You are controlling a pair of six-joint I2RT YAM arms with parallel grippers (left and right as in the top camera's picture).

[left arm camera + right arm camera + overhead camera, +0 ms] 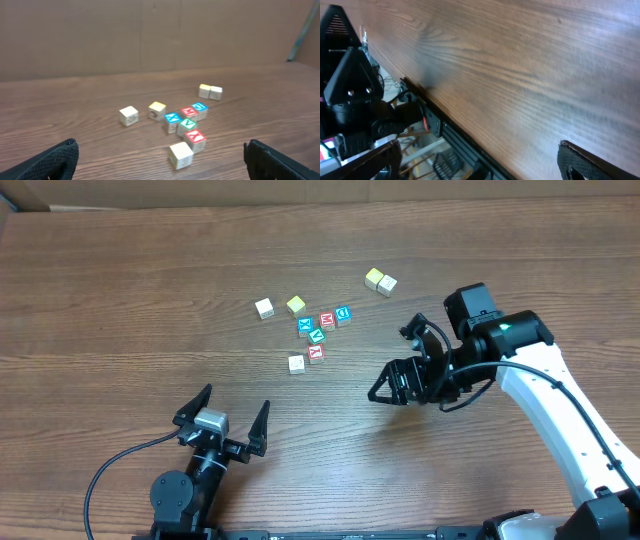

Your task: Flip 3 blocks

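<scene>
Overhead alone: both arms together, plus the full spread of small wooden cubes on the brown wood-grain table [120, 270]. Left wrist view alone: side faces of those cubes, seen at a slant from the near edge, with black fingers [47, 160] cropped into the bottom corners. Right wrist view: only tilted wood grain, the table's front edge, and black machinery [350, 80] at far left, too unclear to name.

Left gripper [237, 400]: released, jaws spread wide, nothing between them, raised well above the table near its front edge, aimed at the cubes but well apart from them. Right gripper [392, 365]: equally wide, grasping nothing, over bare wood to the right of the cluster, clear of every cube. No contact with the tabletop.

Small wooden cube with a blue letter face [343, 314]: at the right end of the central cluster, just beside a second red-faced cube [327, 319]. Wooden cube with a red letter face [316, 353]: at the cluster's near side, below the green-lettered cube [317, 336] and the blue X cube [305, 326]. Plain whitish wooden cube [296, 364]: just left of that red one, nearest the left gripper. Apart from these: another pale cube [264, 308], a yellow-topped cube [296, 305], and a pair of yellowish cubes [380, 280] touching each other farther back on the right.
</scene>
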